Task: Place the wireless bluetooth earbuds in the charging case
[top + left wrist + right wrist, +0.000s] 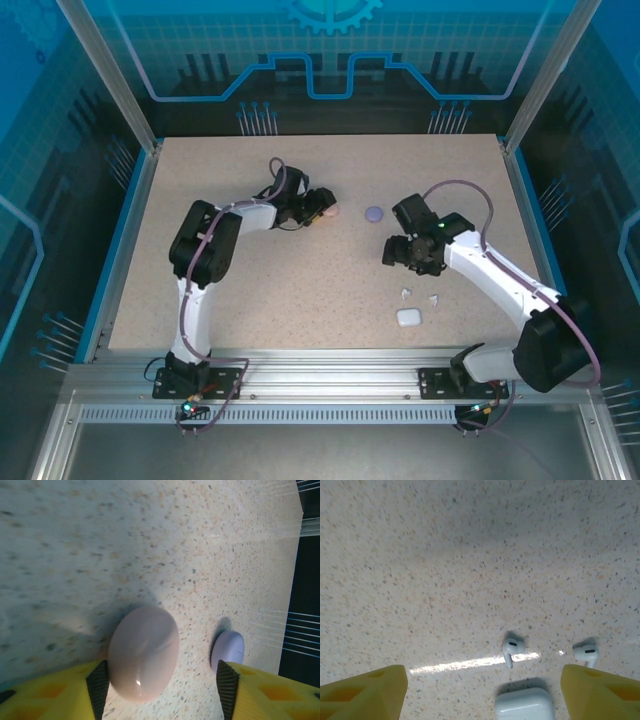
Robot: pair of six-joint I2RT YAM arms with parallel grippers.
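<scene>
Near the middle of the tabletop (pixel 250 300), a little toward its far edge, the left gripper (pixel 322 204) sits low over a closed pink case (pixel 331 211). In the left wrist view the pink case (pixel 144 652) lies flat between the fingers of the left gripper (pixel 162 685). The jaws are open wider than the case. One dark pad (pixel 98 685) sits right at the case's side, though whether it touches cannot be told. The other pad (pixel 227 682) stands well clear of it, so the case is not clamped. A closed purple case (pixel 375 213) lies just beside the pink one, toward the right edge, and its rounded end (pixel 228 649) shows next to the clear pad.

Toward the near edge, right of centre, lie two white earbuds (pixel 405 293), close together but apart. A closed white case (pixel 408 317) sits just nearer the edge than they do. The right gripper (pixel 410 255) is on their far side, jaws spread wide and gripping nothing. In its wrist view the yellow fingers (pixel 365 692) frame one earbud (pixel 511 649), the second earbud (pixel 586 654) and the white case (pixel 524 705), none of them touching.
</scene>
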